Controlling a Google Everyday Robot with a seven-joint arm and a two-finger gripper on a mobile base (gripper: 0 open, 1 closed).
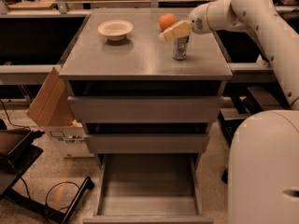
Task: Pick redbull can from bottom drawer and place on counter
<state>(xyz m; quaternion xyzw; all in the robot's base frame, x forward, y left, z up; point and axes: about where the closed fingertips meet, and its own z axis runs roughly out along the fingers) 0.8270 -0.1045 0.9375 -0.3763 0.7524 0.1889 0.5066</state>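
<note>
The redbull can point(180, 48) stands upright on the counter point(135, 55), near its right edge, just in front of an orange fruit point(167, 21). My gripper point(174, 31) reaches in from the right and sits right at the can's top, covering it. The bottom drawer point(148, 185) is pulled out at the foot of the cabinet, and its grey tray holds nothing.
A white bowl point(115, 29) stands on the counter's back left. The two upper drawers point(145, 108) are shut. A cardboard box point(51, 104) leans against the cabinet's left side. My white arm and base point(264, 167) fill the right side. A black stand point(18, 153) is at lower left.
</note>
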